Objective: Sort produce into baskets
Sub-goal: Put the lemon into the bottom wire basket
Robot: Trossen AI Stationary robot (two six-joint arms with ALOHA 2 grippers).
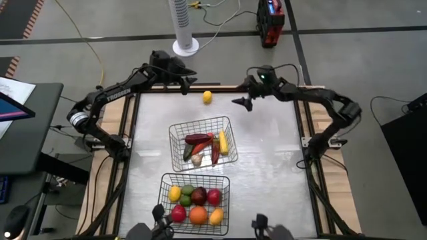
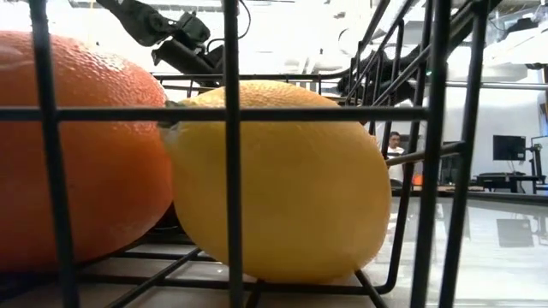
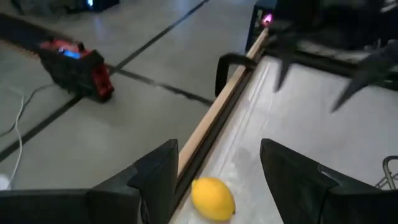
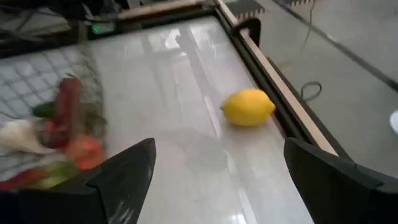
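Left wrist view shows the left gripper [image 3: 214, 177] with its two dark fingers parted and nothing between them, hanging above the table's far edge with one loose lemon [image 3: 213, 198] lying just ahead of the gap. In the high view the same left gripper [image 1: 189, 81] sits near the far rail, the lemon [image 1: 207, 97] a little to its right on bare table [image 1: 273, 153], and the right gripper [image 1: 241, 102] stands on the lemon's other side, jaws spread wide and empty; its own wrist view has the lemon [image 4: 248, 107] close to the rail ahead of its fingers.

Farther out, the two baskets hold everything else. The middle basket [image 1: 175, 128] carries the vegetables: red peppers, something dark, a pale bulb, a yellow cob. The near basket [image 1: 164, 179] carries the round fruit, and the low view looks through its wires at an orange [image 2: 77, 145] and another lemon [image 2: 287, 184].

So the sort looks nearly done, with this lemon as the last piece out. Which arm will take it cannot be told. The next move calls for one gripper to come down straddling the lemon, close on its rounded sides without rolling it against the rail, then carry it to the near basket with the fruit.
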